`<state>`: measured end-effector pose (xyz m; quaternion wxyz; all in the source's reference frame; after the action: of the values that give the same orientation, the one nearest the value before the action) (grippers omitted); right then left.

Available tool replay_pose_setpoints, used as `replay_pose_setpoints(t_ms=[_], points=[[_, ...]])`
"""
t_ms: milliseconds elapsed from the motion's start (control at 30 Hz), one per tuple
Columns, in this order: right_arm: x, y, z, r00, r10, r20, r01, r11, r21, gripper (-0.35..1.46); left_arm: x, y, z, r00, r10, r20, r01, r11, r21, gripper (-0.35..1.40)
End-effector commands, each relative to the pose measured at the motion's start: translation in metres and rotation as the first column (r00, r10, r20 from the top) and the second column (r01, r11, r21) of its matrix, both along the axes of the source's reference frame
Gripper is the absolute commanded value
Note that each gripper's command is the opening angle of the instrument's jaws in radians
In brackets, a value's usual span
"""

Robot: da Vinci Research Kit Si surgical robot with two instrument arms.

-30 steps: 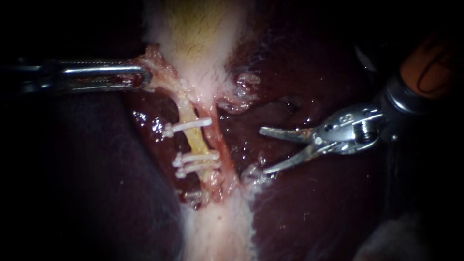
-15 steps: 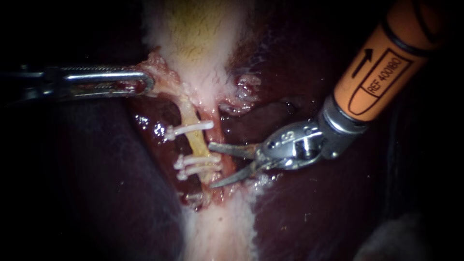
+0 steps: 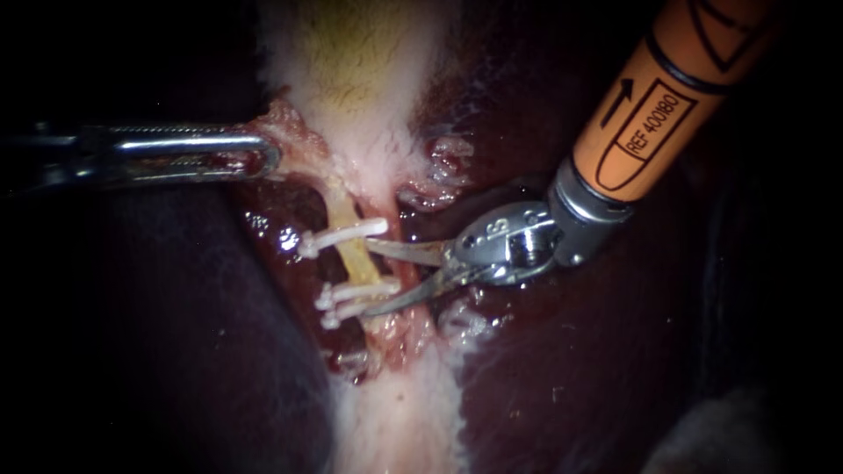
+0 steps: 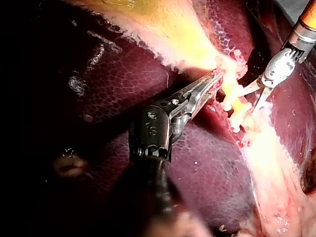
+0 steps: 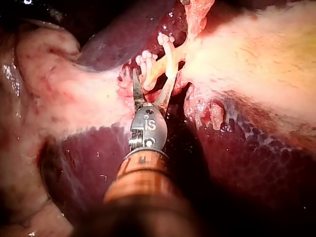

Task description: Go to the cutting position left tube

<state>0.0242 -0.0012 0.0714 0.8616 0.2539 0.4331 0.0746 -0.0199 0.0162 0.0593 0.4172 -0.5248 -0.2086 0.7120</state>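
Careful: your right instrument [image 3: 369, 279] is open by the left tube [image 3: 355, 256], near its clips [image 3: 344, 232]; slip and you cut one. Your left instrument [image 3: 256, 154] pinches tissue [image 3: 290, 132].

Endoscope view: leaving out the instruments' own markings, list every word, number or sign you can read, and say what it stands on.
Clips: none.
Left tube: none.
Liver: none.
Pale tissue: none.
Left instrument and right instrument: their own markings only, left out as asked.
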Motion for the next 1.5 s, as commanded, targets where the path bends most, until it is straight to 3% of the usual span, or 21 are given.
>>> replay_pose_setpoints(t_ms=[33, 200, 300, 733, 1033, 1167, 1500], points=[[0.0001, 0.0002, 0.0002, 1.0000, 0.001, 0.001, -0.001, 1.000, 0.001, 1.45, 0.0000, 0.0000, 0.0000, 1.0000, 0.001, 0.001, -0.001, 1.000, 0.001, -0.35], [0.0017, 0.0009, 0.0008, 1.0000, -0.004, 0.002, 0.004, 1.000, 0.010, 1.45, -0.0001, -0.0001, 0.0000, 1.0000, 0.001, 0.001, -0.001, 1.000, 0.000, -0.35], [0.0030, 0.0010, 0.0009, 0.9997, 0.002, -0.022, -0.001, 0.999, 0.037, 1.43, -0.0001, -0.0001, 0.0000, 1.0000, 0.001, 0.001, -0.001, 1.000, 0.000, -0.35], [0.0065, -0.0004, 0.0004, 0.9933, 0.019, -0.114, 0.001, 0.986, 0.166, 1.43, -0.0002, -0.0001, 0.0001, 1.0000, 0.000, 0.000, 0.000, 1.000, 0.000, -0.35], [0.0067, -0.0024, -0.0017, 0.9839, 0.010, -0.178, 0.033, 0.970, 0.240, 1.41, 0.0000, 0.0000, 0.0004, 1.0000, 0.002, 0.001, -0.002, 1.000, 0.000, -0.35], [0.0070, -0.0029, -0.0028, 0.9765, 0.012, -0.215, 0.046, 0.963, 0.264, 1.41, 0.0000, 0.0000, 0.0004, 1.0000, 0.002, 0.001, -0.002, 1.000, 0.000, -0.35], [0.0081, -0.0027, -0.0044, 0.9633, 0.057, -0.262, 0.028, 0.951, 0.309, 1.41, 0.0000, 0.0000, 0.0004, 1.0000, 0.002, 0.001, -0.002, 1.000, 0.000, -0.35]])
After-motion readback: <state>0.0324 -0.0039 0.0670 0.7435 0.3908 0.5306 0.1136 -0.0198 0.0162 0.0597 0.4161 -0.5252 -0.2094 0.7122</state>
